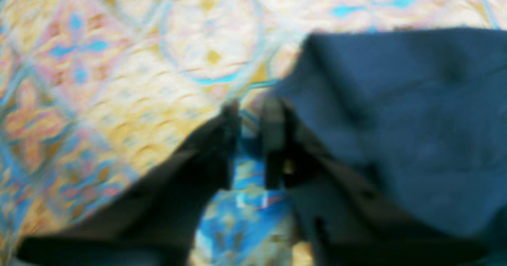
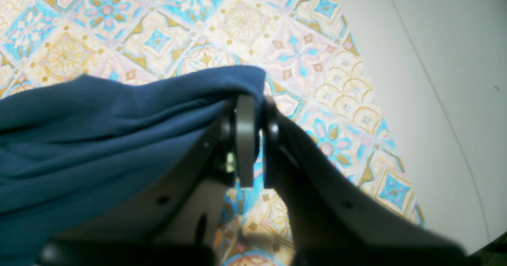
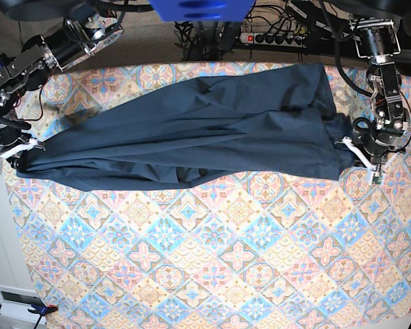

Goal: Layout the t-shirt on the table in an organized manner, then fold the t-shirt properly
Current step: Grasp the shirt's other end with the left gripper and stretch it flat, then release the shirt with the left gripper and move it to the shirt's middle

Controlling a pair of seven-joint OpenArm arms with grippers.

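The dark navy t-shirt lies stretched in a long band across the far part of the table. My right gripper, at the base view's left, is shut on one end of the shirt. The right wrist view shows its fingers pinching a fold of the shirt. My left gripper, at the base view's right, is slightly open over the other end, where the fabric bunches. The left wrist view is blurred. There the jaws of my left gripper stand nearly closed and the shirt lies behind the right finger.
The table's left edge and the pale floor lie close beside my right gripper. A power strip and cables lie beyond the far edge. A white box sits on the floor at the near left.
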